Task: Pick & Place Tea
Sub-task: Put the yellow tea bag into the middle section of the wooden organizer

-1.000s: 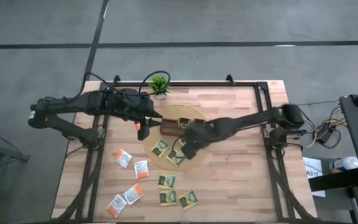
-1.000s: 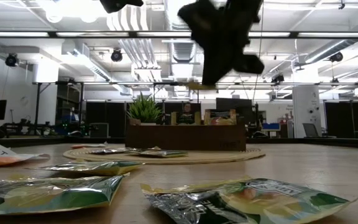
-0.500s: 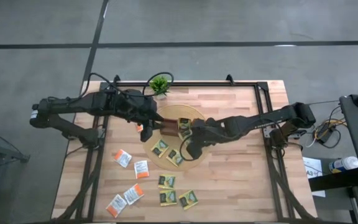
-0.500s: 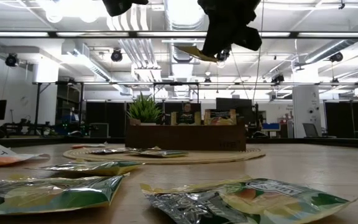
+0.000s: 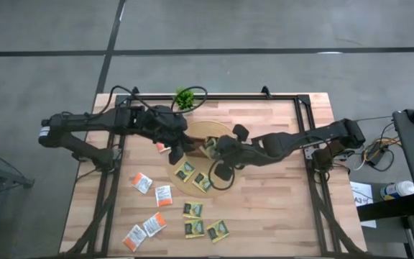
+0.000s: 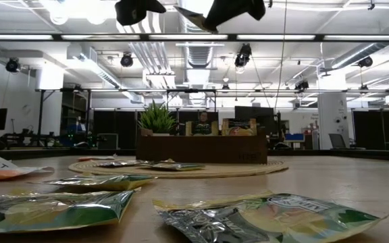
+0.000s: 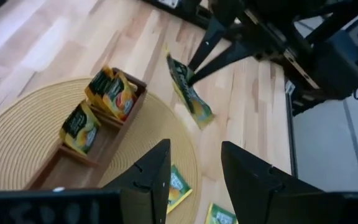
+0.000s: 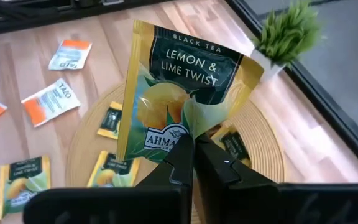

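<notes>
Gripping one dark green-and-yellow square paper sachet [image 8: 179, 87] in the clenched right gripper [image 8: 194, 142], raised in the air above the round woven mat [image 7: 17, 143], near the brown wooden compartment tray [image 7: 92, 149].

Hovering with the left gripper [image 7: 194, 149] just left of the tray, fingers spread and grasping nothing.

Counting in the high view:
- Lying on the mat, in front of the tray: two green-and-yellow sachets [image 5: 185, 171].
- Lying on the bare wooden table [image 5: 264, 208], nearer than the mat: three more of that kind [image 5: 195, 228].
- Lying to the near left: four white-and-orange sachets [image 5: 141, 182].
- Standing at the far edge: one small green potted plant [image 5: 185, 97].

Comparing views:
- Showing in the left wrist view: three green-and-yellow sachets [image 7: 114, 93] standing upright in the tray, hidden under the arms from above.
- Showing only in the right wrist view: the held sachet's printed face, pinched at its lower edge.
- Showing in the low view: both grippers up at the top of the picture, the held sachet [image 6: 193, 17] tilted.
</notes>
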